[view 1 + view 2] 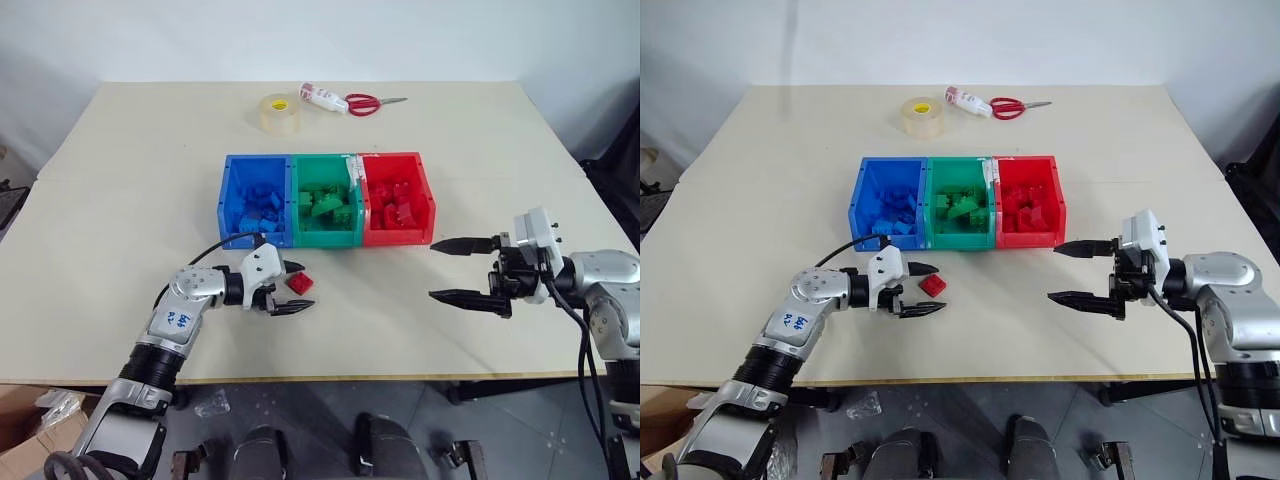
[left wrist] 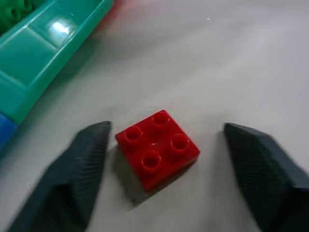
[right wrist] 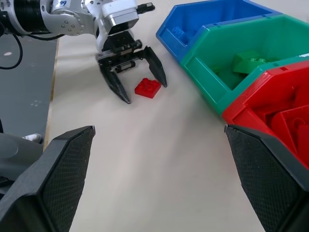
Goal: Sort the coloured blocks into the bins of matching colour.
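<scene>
We saw the left gripper [image 1: 291, 287] low over the table [image 1: 120, 200], in front of the row of bins, near the seam between the blue bin [image 1: 256, 201] and the green bin [image 1: 324, 199]. Its two black fingers [image 2: 77, 169] stood apart with a red block [image 1: 300, 283] between them. In the left wrist view one finger lay just beside the block's edge and the other stood off with bare table between, so the jaws were spread around the block and not pinching it.

The red block was a square four-stud brick, so it had no long axis. It sat flat on the table, studs up, turned so that one corner pointed toward the bins.

The three bins stood joined in a line across the table, blue, then green, then the red bin [image 1: 398, 197]. Each held bricks of its own colour. In the green bin a longer green brick [image 1: 326, 207] lay at a slant to the bin's walls.

Beyond the bins, near the table's far edge, lay a tape roll [image 1: 279, 112], a small white tube [image 1: 322, 97] and red-handled scissors [image 1: 368, 103] with the blades pointing away from the tube.

The right gripper [image 1: 463, 270] hovered to the right of the red bin, one fingertip close to it, pointing toward the left gripper, its jaws spread wide and empty.
</scene>
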